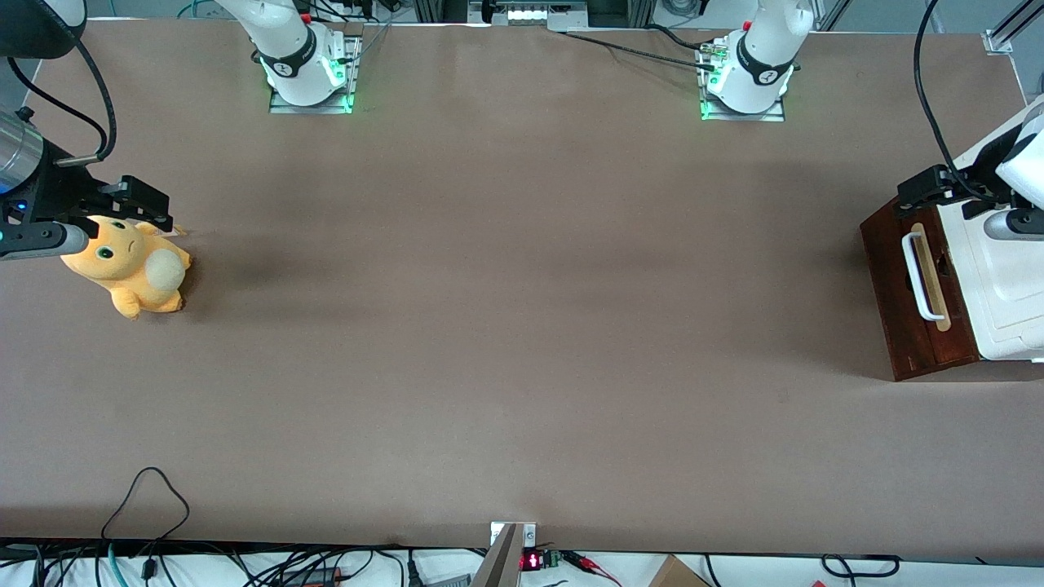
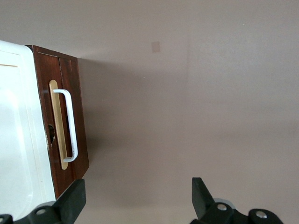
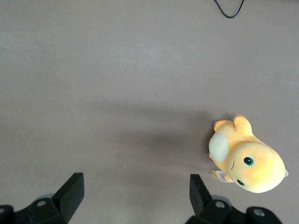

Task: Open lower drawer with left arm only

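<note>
Lying toward the parked arm's end of the table point(image 1: 506, 326), a yellow plush toy point(image 1: 130, 269) rests on its side on the brown surface, pale belly showing. Middle stretch of the table: brown covering, with two white arm bases point(image 1: 306, 69) mounted along its edge farthest from the front camera. Toward the working arm's end: a cabinet point(image 1: 1007, 285) with a white top, its dark reddish-brown front turned toward the middle of the table. The lower drawer point(image 1: 893, 302) sits closed in that front, carrying a white loop handle point(image 1: 917, 277) on a tan wood strip point(image 1: 934, 281). The left arm point(image 1: 1024, 163) hangs over the cabinet, a black cable trailing from it. Its gripper point(image 2: 138, 198) hovers above the cabinet's front edge, well apart from the handle, fingers point(image 2: 74, 198) spread wide and holding nothing.
</note>
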Robot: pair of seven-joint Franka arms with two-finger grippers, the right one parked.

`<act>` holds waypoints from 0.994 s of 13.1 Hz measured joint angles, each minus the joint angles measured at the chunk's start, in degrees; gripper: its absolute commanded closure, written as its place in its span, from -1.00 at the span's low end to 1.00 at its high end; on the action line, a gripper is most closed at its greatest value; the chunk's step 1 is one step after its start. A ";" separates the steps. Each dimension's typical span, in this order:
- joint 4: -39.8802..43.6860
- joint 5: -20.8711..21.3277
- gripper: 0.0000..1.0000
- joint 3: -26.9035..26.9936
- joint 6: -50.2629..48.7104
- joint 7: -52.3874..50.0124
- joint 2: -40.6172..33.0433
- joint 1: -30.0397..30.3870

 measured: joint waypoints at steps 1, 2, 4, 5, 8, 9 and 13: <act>0.00 0.00 -1.00 0.00 -0.11 0.06 0.00 0.00; 0.03 0.00 -1.00 0.00 -0.38 0.31 0.00 0.00; 0.55 0.00 -1.00 -0.03 -0.45 0.62 0.00 0.00; 0.97 0.00 -1.00 -0.04 -0.55 0.75 -0.01 0.00; 1.42 0.00 -1.00 0.02 -0.88 3.26 0.00 0.01; 1.42 0.00 -1.00 0.03 -0.92 3.91 0.00 0.01; 1.44 0.00 -1.00 0.01 -1.05 3.92 0.00 0.01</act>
